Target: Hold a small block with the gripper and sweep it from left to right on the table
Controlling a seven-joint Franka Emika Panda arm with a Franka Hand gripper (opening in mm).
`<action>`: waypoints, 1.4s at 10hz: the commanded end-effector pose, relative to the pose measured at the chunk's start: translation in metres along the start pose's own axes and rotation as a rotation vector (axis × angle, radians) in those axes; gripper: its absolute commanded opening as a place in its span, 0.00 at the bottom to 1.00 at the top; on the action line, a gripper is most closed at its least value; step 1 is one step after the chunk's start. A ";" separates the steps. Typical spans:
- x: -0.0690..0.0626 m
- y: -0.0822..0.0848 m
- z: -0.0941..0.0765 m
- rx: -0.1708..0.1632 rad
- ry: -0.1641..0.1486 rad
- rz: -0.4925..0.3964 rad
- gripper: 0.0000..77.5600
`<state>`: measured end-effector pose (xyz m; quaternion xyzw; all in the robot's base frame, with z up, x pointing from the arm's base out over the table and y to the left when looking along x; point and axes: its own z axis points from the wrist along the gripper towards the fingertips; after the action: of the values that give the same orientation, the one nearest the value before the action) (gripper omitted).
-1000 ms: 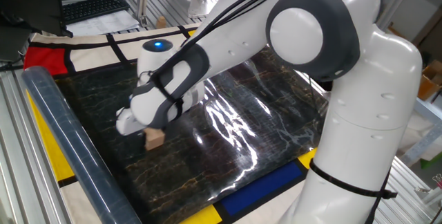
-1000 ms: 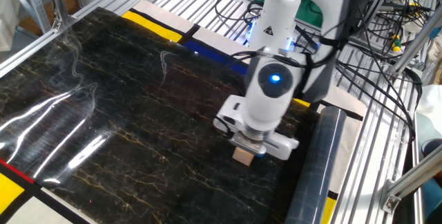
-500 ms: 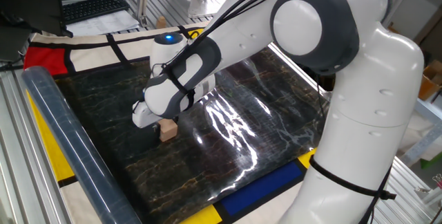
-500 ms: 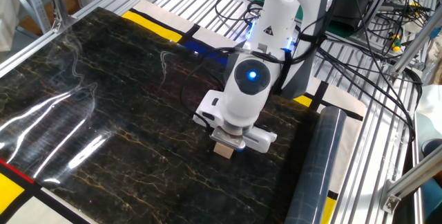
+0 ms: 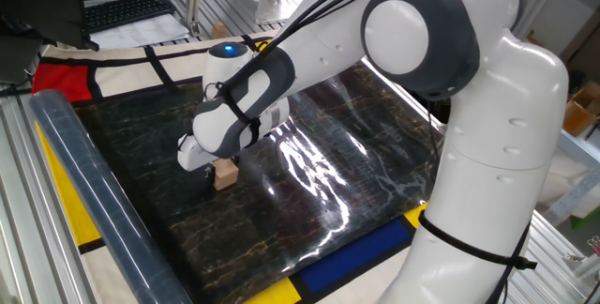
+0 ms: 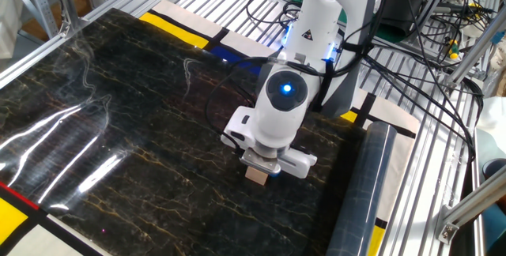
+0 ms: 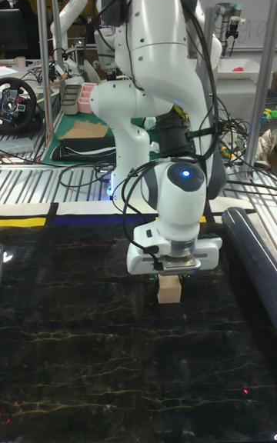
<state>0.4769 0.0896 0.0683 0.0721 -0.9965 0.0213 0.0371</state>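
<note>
Item: hand [image 7: 170, 274], at the tip of the white arm, pointing straight down over the counter [image 6: 95, 129]. State: fingers closed narrow on the small block [image 7: 169, 289], which hangs from them with its underside at or touching the glossy black sheet; whether it truly rests on the surface cannot be told.

Location of block: near the edge of the marbled sheet that runs beside the dark roll [image 6: 360, 201], seen in the other fixed view just below the hand's housing [image 6: 257, 175] and in one fixed view under the wrist [image 5: 223, 174].

Risks, as judged:
- The block appears to be gripped well down its sides, but drag against the sheet during a sweep could tilt or twist it out of the fingers.
- Pressing too low could make the block catch and stutter on the sheet, or wrinkle it; riding too high would mean no contact at all.
- A sweep toward the roll side would quickly meet the roll.

Surroundings:
- Dark roll lying along one edge of the counter, near the block but apart from it.
- Yellow, blue, red and white panels bordering the sheet.
- Cables [image 6: 427, 19] and aluminium framing beyond the counter, well apart.
- The open sheet holds nothing else; the sweep path away from the roll looks unobstructed.
</note>
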 end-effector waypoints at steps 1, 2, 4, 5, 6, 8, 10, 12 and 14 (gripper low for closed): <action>0.007 0.026 0.015 -0.068 0.058 0.042 0.01; 0.007 0.026 0.013 -0.085 0.069 0.045 0.01; 0.008 0.026 0.012 -0.095 0.078 0.048 0.01; 0.008 0.026 0.012 -0.095 0.080 0.049 0.01; 0.008 0.025 0.011 -0.107 0.094 0.052 0.01; 0.008 0.026 0.009 -0.105 0.100 0.048 0.01; 0.009 0.026 0.008 -0.099 0.102 0.049 0.01; 0.012 0.023 0.001 -0.092 0.106 0.047 0.01; 0.018 0.018 -0.011 -0.076 0.108 0.045 0.01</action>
<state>0.4643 0.1110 0.0679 0.0454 -0.9948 -0.0199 0.0889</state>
